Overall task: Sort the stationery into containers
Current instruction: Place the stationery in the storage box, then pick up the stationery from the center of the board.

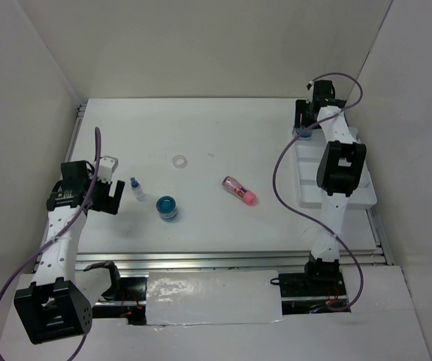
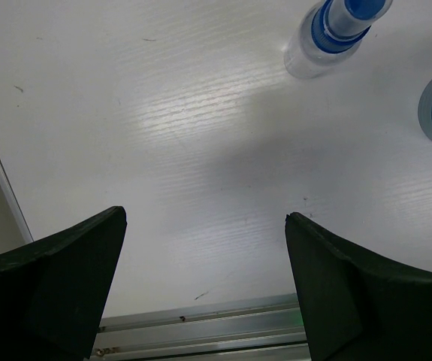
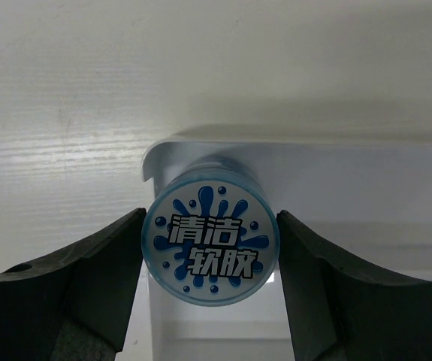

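White table (image 1: 216, 135) and plain white walls close in the whole workspace, so the blue items stand out well.

The blue pot (image 3: 209, 237) sits between the fingers of your right gripper (image 3: 209, 222). The jaws are roughly three-quarters open and press on both sides of it. Its round lid faces the wrist camera: pale blue rim, darker blue splash, white lettering. It hangs over the back left corner of the white tray (image 3: 336, 162), at the far right of the table. I cannot tell whether its base touches the tray floor.

My judgement is that you are placing this pot. Make sure it is inside the rounded corner wall rather than above the rim. Lower it until it is seated, then open the jaws only enough to free it. Lift straight up so the fingers do not drag it or tip it out. It is a smooth cylinder and would probably roll if it landed on its side.

Your left gripper (image 2: 204, 218) is spread wide and holds nothing, over bare table just beside the tiny blue-capped bottle (image 2: 328, 34). Further out on the table lie the second blue pot (image 1: 167, 206), the translucent ring (image 1: 179, 161) and the pink tube (image 1: 238, 190), all well apart from the tray.
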Motion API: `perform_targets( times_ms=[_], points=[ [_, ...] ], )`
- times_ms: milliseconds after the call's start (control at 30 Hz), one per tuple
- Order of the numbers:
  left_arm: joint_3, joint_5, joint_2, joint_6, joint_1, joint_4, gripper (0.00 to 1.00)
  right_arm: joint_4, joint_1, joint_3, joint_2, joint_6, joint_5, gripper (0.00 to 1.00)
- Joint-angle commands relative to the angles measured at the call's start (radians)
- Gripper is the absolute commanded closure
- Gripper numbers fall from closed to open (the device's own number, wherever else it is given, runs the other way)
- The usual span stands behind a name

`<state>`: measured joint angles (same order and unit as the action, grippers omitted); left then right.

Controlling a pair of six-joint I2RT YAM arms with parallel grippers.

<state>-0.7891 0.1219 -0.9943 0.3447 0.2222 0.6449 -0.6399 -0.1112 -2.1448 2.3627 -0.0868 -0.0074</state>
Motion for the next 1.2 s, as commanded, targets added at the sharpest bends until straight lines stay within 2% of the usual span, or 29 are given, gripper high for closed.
perform_targets(
  times_ms=[0, 100, 133, 167, 300, 500, 667, 833, 967, 1167],
  points=[
    [-0.022, 0.033, 0.006, 0.02, 0.006, -0.005, 0.01, 0.026, -0.004, -0.052, 0.007, 0.005, 0.004, 0.57],
    [-0.024, 0.042, 0.011, 0.033, 0.006, 0.001, 0.01, 0.023, -0.005, -0.05, 0.013, 0.013, 0.004, 0.39],
    [-0.024, 0.05, 0.013, 0.037, 0.006, 0.004, 0.01, 0.022, -0.005, -0.049, 0.01, 0.015, 0.004, 0.27],
    [-0.025, 0.058, 0.016, 0.046, 0.005, 0.006, 0.01, 0.019, -0.007, -0.047, 0.004, 0.019, 0.026, 0.22],
    [-0.042, 0.104, 0.052, 0.076, 0.005, 0.035, 0.01, 0.023, -0.008, -0.003, -0.046, 0.033, 0.012, 0.12],
    [-0.102, 0.222, 0.117, 0.12, 0.009, 0.09, 0.01, 0.01, -0.005, 0.049, -0.189, 0.055, -0.08, 0.09],
    [-0.179, 0.334, 0.148, 0.247, 0.0, 0.191, 0.01, -0.027, -0.007, 0.118, -0.342, 0.067, -0.198, 0.09],
    [-0.208, 0.386, 0.106, 0.391, -0.05, 0.305, 0.02, -0.015, -0.001, 0.341, -0.538, 0.078, -0.324, 0.1],
    [-0.217, 0.346, 0.063, 0.409, -0.156, 0.302, 0.02, -0.015, 0.004, 0.523, -0.635, 0.082, -0.397, 0.11],
    [-0.283, 0.275, -0.071, 0.382, -0.374, 0.292, 0.02, -0.027, 0.01, 0.657, -0.711, 0.078, -0.465, 0.12]
  ],
)
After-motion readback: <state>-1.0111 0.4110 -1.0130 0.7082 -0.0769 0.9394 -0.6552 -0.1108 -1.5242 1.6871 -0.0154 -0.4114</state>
